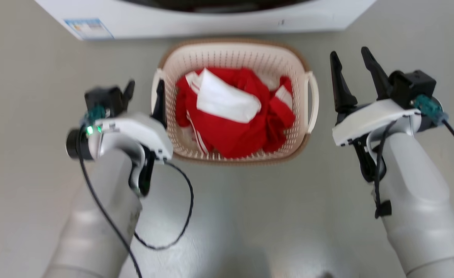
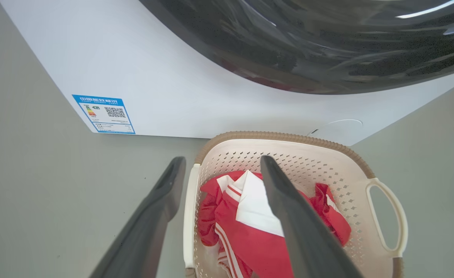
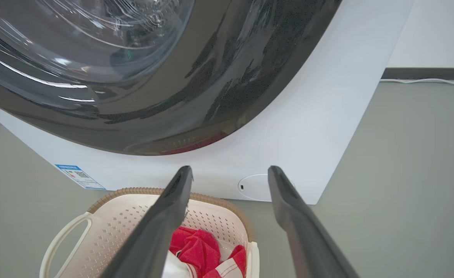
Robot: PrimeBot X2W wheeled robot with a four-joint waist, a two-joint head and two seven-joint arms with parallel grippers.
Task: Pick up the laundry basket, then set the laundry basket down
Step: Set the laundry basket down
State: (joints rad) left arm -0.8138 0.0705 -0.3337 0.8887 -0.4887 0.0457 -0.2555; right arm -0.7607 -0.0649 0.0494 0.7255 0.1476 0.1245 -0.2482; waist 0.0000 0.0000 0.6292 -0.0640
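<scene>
L pincer (image 1: pixel 145 87) spread above L handle (image 1: pixel 154 87) of laundry basket (image 1: pixel 234 58); R pincer (image 1: pixel 349 56) spread, just off R handle (image 1: pixel 314 100).

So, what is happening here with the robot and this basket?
A laundry basket with red and white clothes stands on the floor in front of a washing machine, not yet lifted. The left hand is open, above the basket's left handle, not closed on it. The right hand is open too, beside the right handle but apart from it. It seems a two-handed lift is being prepared.
</scene>
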